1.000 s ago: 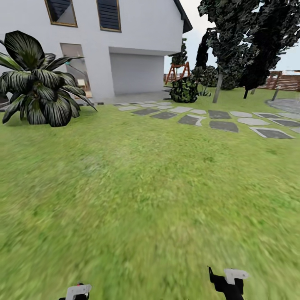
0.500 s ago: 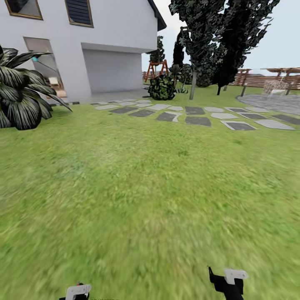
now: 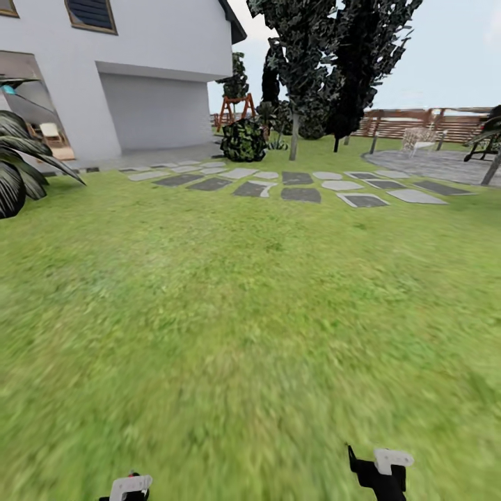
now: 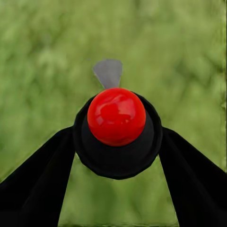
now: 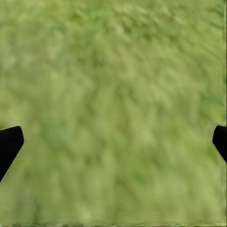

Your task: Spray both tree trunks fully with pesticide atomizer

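Note:
The pesticide atomizer [image 4: 116,118], a black body with a glossy red round cap and a grey nozzle tip, sits between the two black fingers of my left gripper [image 4: 118,146], which is shut on it above the grass. In the head view, my left gripper [image 3: 131,487] and my right gripper [image 3: 380,467] are low at the near edge over the lawn. My right gripper [image 5: 113,142] is open, its tips wide apart over bare grass. Far ahead stands a tree with a pale straight trunk [image 3: 293,136] and dark jagged foliage.
The white house [image 3: 139,62] is at the far left, with a palm-like plant [image 3: 17,167] in front of it. Stepping stones [image 3: 299,189] cross the lawn ahead. A dark bush [image 3: 243,141], a brown slat fence [image 3: 417,124] and a grey paved patch [image 3: 431,163] lie beyond.
The whole head view has swung to the right: the house and palm slid left and the fence and paved patch came further into view. Both grippers keep their places in the picture.

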`<state>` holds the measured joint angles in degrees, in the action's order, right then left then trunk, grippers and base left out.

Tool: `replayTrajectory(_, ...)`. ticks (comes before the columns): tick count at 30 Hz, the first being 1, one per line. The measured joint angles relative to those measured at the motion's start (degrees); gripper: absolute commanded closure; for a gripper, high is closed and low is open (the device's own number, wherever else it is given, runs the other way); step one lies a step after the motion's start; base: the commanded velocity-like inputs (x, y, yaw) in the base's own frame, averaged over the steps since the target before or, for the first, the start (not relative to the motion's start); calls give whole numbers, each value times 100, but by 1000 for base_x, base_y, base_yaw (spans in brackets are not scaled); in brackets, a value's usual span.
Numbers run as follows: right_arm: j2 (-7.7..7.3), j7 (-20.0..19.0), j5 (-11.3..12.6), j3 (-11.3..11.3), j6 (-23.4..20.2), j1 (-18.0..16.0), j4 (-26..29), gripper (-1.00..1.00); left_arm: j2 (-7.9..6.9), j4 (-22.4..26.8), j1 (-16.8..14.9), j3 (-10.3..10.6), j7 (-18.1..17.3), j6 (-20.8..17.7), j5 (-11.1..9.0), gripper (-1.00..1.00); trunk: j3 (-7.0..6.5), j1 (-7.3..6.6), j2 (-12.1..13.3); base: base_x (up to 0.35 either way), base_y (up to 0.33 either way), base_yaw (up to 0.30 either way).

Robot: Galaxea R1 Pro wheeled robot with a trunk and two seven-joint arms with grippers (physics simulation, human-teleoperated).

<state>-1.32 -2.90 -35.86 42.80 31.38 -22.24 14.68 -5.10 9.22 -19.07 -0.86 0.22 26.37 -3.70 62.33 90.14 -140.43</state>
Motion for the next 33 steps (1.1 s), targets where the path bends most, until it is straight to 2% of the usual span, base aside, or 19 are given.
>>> replayTrajectory(33,0,-3,1,1,0,0,-5,-100,-8,1,0,-6,0,1,1,100,265,-1,-1,-88,-249,-181)
